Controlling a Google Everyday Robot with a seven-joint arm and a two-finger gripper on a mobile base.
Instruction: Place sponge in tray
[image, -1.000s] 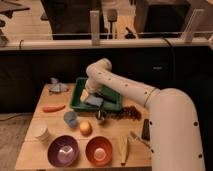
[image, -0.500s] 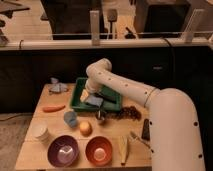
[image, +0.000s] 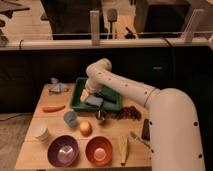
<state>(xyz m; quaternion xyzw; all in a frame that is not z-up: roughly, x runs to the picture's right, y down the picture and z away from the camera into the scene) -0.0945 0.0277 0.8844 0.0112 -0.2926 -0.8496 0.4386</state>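
A green tray (image: 112, 104) stands at the back middle of the wooden table (image: 37, 150). A grey-blue sponge (image: 94, 101) lies inside the tray near its front left. My gripper (image: 86, 93) is at the end of the white arm, over the tray's left part, right above and beside the sponge. A yellowish patch shows at the gripper's tip.
A carrot (image: 53, 108), a blue cup (image: 70, 118), an orange (image: 85, 128), a white cup (image: 41, 133), a purple bowl (image: 63, 150), an orange bowl (image: 98, 149), a banana (image: 123, 148), a dark snack pile (image: 129, 113) and a grey cloth (image: 57, 88) lie around the tray.
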